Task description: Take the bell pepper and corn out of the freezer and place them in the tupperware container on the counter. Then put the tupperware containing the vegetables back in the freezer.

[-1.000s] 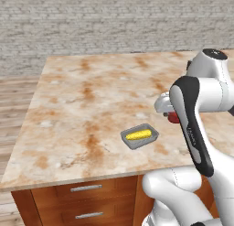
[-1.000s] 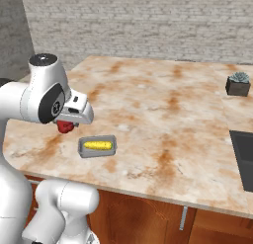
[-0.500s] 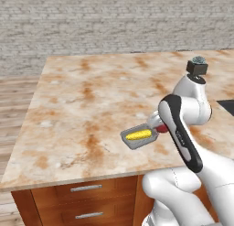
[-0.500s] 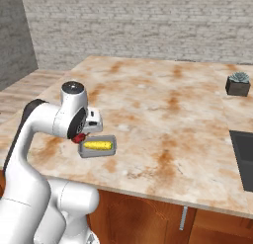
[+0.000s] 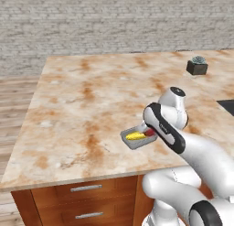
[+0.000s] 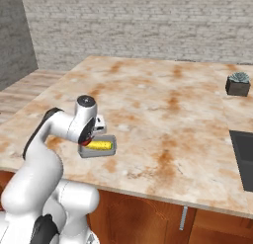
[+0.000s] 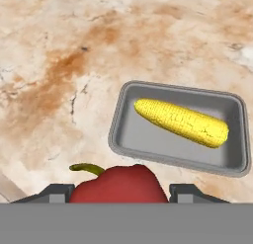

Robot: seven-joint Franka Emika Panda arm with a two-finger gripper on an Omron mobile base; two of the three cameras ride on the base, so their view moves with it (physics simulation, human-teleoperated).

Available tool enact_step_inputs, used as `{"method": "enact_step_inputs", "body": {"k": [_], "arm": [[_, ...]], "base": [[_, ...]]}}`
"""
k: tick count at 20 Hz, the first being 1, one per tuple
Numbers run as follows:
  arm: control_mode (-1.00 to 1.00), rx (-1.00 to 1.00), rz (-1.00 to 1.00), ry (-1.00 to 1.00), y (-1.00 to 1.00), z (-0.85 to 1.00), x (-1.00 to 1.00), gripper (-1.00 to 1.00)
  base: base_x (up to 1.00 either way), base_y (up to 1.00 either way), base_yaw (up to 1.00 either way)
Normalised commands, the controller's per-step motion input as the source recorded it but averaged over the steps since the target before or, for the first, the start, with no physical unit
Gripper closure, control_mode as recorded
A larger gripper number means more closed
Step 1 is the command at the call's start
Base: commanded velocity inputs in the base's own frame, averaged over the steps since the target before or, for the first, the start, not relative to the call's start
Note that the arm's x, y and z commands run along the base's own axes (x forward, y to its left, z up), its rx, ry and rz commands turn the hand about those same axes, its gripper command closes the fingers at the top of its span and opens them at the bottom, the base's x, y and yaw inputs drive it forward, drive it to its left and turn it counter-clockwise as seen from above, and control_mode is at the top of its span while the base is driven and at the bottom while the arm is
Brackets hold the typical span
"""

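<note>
The counter [image 5: 91, 97] carries the tray [image 7: 148, 139] near its front edge, and all positions below are given from that tray. The arm [image 5: 183, 142] has folded down over the last second: a second ago its elbow stood high with the pepper held well above and to one side of the tray; now the wrist sits low, just beside the tray's near rim. The gripper [image 7: 121, 193] is clamped on the pepper [image 7: 118, 183], its fingers [image 7: 185, 191] standing either side of the red body in the hand view. The pepper hangs at the tray's near edge, not yet over the tray floor. The corn [image 7: 180, 122] lies flat inside the tray, slantwise along its length, leaving free floor on the near side. A small dark pot [image 5: 197, 66] stands well apart at the far corner. Assessment: the corn is delivered and the pepper transfer is in its final approach; a short advance over the rim is needed before release. The tray's return to the freezer is not yet begun.
</note>
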Motion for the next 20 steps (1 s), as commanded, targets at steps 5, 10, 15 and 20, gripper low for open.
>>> {"method": "enact_step_inputs", "body": {"k": [5, 10, 15, 20], "arm": [[-1.00, 0.00, 0.02, 0.02, 0.19, -0.50, 0.57, 1.00], [-1.00, -0.02, 0.00, 0.00, 0.00, -0.43, 0.37, 1.00], [-1.00, -0.02, 0.00, 0.00, 0.01, -0.35, 0.31, 1.00], [-1.00, 0.00, 0.00, -0.01, 0.12, -0.22, 0.30, 1.00]], "base": [[0.00, 0.00, 0.00], [0.00, 0.00, 0.00], [0.00, 0.00, 0.00], [0.00, 0.00, 0.00]]}}
